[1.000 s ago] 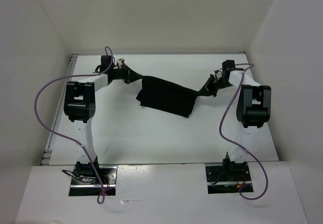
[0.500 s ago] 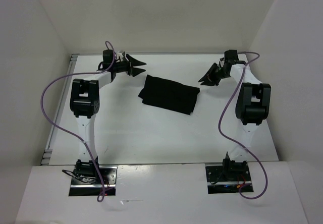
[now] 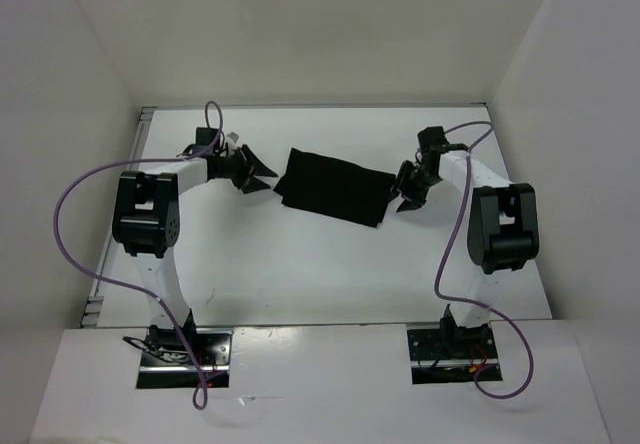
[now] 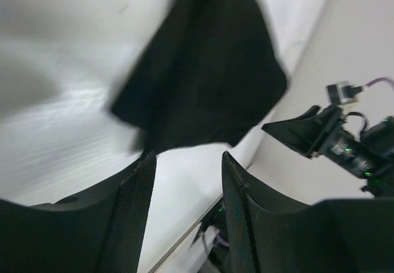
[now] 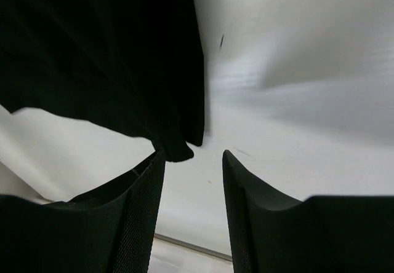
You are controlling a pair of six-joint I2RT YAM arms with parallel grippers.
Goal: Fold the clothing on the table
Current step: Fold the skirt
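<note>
The black garment (image 3: 335, 186) lies flat near the surface (image 3: 300, 274)'s far edge, midway across. Flanking it, the left pincer (image 3: 260, 172) and right pincer (image 3: 404, 190) stand parted and empty; I'd pinch matching corners, then lift evenly.

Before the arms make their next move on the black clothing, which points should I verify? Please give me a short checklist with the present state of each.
1. Left end effector open, no cloth inside: ok.
2. Right end effector open, no cloth inside: ok.
3. Clothing lies wholly on the table, away from its edges: ok.
4. Left end effector clear of the clothing: ok; in the left wrist view the cloth edge lies ahead of it.
5. Right end effector clear of the clothing's corner: cannot tell; the corner is very near one finger.
6. Folded layers line up: cannot tell.
</note>
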